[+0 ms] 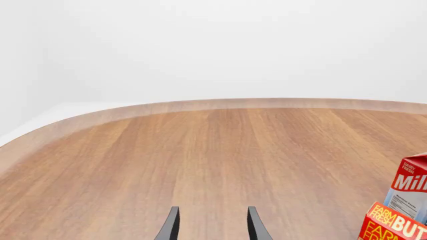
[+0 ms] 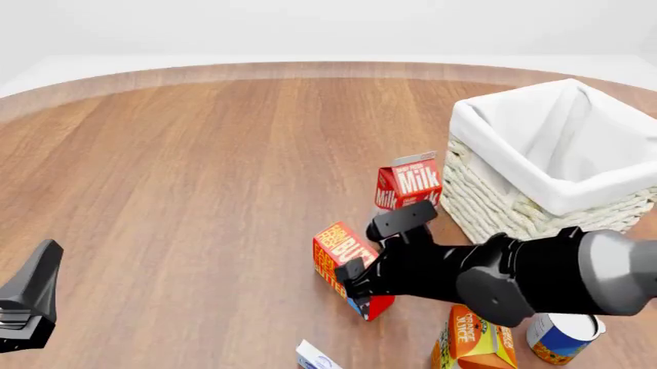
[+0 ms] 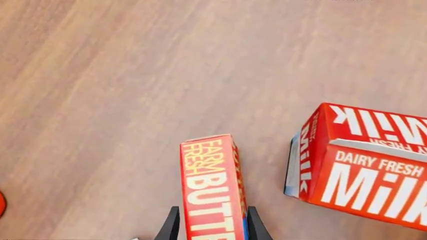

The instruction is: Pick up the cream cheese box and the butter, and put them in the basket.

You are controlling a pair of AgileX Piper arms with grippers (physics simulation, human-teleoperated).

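Basket holds nothing visible; butter on table w/ milk carton.

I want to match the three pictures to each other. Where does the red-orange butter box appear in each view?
Front view: red-orange butter box at lower centre, against the right end effector.
Left wrist view: only a corner at the lower right edge.
Right wrist view: bottom centre, between the fingers.
Shared landmark: the red-and-white milk carton, beside the butter in all three.
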